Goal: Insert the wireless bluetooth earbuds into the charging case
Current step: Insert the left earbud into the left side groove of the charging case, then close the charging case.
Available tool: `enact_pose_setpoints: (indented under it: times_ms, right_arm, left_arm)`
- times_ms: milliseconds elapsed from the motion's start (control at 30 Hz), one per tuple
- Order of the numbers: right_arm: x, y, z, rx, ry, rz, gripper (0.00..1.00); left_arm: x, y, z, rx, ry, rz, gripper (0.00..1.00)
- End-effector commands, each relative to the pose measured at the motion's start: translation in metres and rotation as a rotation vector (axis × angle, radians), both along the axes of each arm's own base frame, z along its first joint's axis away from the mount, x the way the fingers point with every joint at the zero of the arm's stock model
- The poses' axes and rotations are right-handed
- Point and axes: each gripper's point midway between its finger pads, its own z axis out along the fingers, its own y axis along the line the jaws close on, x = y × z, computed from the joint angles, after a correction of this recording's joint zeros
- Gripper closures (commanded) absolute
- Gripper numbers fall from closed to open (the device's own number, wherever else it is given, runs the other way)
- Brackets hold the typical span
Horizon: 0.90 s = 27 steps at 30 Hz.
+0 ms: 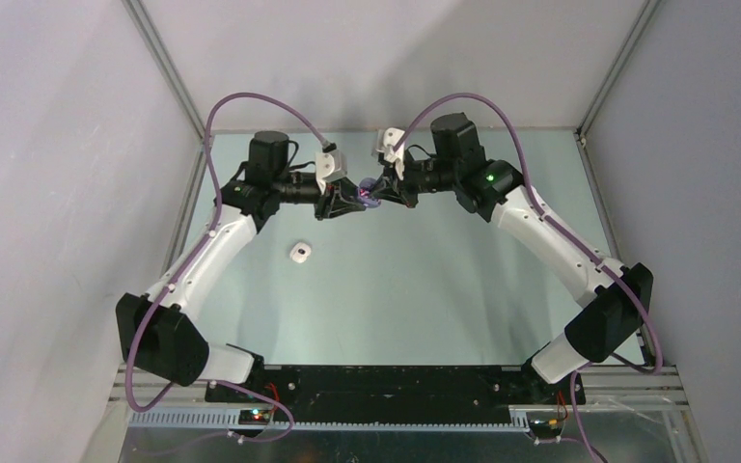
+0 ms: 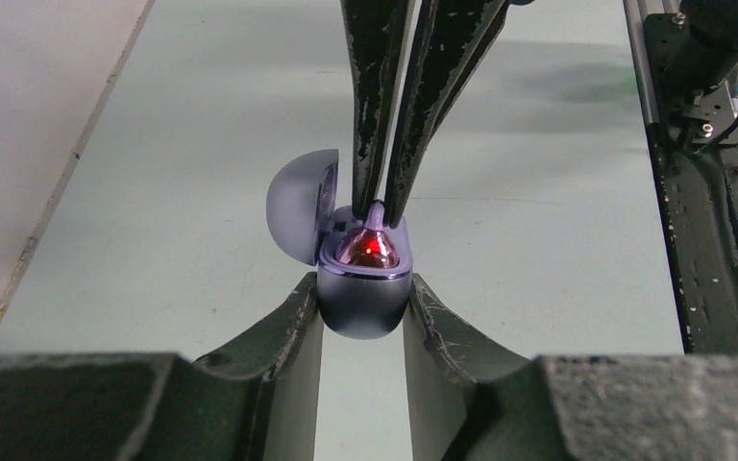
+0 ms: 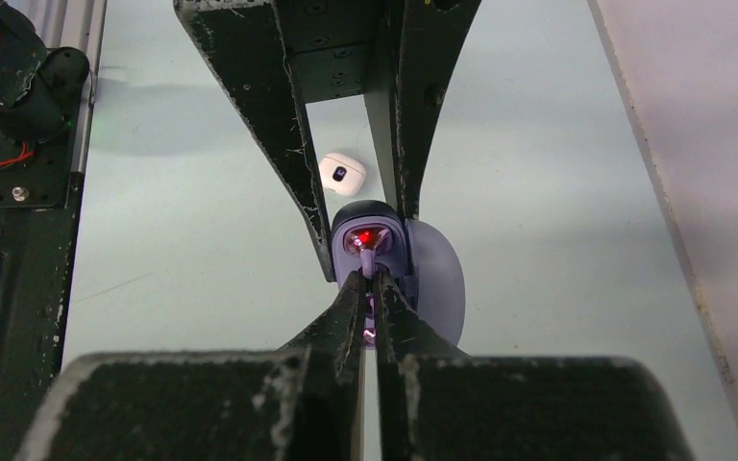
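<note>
The left gripper [image 2: 362, 288] clamped the purple case [image 2: 363, 315], lid open. The right gripper [image 3: 369, 279] pinched a purple earbud [image 2: 371, 246] at its opening. A white case [image 1: 299, 253] lay apart.

purple case [image 2: 363, 298] glossy smooth plastic, earbud [image 2: 373, 245] same shiny look. gripper fingers [image 2: 279, 336] matt black, scuffed, chipped. table [image 2: 202, 115] matt, smooth. white case [image 3: 341, 173] smooth plastic.
</note>
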Motion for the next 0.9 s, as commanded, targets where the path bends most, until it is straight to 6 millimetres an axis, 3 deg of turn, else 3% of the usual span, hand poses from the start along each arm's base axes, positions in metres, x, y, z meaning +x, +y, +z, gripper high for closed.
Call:
enact_pose_setpoints:
  times_ms: [0,133,300,433,533,600,667,867]
  right_arm:
    - [0.002,0.007,0.015,0.028,-0.022,0.003,0.94]
    - [0.000,0.008,0.020,0.043,-0.003,0.001,0.84]
    - [-0.019,-0.007,0.053,0.085,-0.003,0.036,0.60]
    - [-0.026,-0.025,0.076,0.140,0.016,0.032,0.47]
    - [-0.018,-0.034,0.067,0.136,0.036,0.002,0.35]
    - [-0.012,-0.035,0.054,0.119,0.057,0.003,0.18]
    - [-0.005,-0.033,0.042,0.100,0.080,0.002,0.10]
    - [0.008,-0.018,0.016,0.076,0.120,0.032,0.05]
  left_arm:
    - [0.003,-0.006,0.018,-0.013,-0.079,-0.027,1.00]
    - [0.004,-0.006,0.016,-0.010,-0.074,-0.024,1.00]
    - [0.005,-0.005,0.015,-0.005,-0.069,-0.013,1.00]
    - [0.006,-0.005,0.014,-0.012,-0.060,-0.008,1.00]
    - [0.006,-0.007,0.015,-0.022,-0.055,-0.012,1.00]
    - [0.006,-0.008,0.016,-0.029,-0.061,-0.019,1.00]
    - [0.006,-0.008,0.017,-0.029,-0.076,-0.031,1.00]
    - [0.003,-0.008,0.018,-0.016,-0.105,-0.058,1.00]
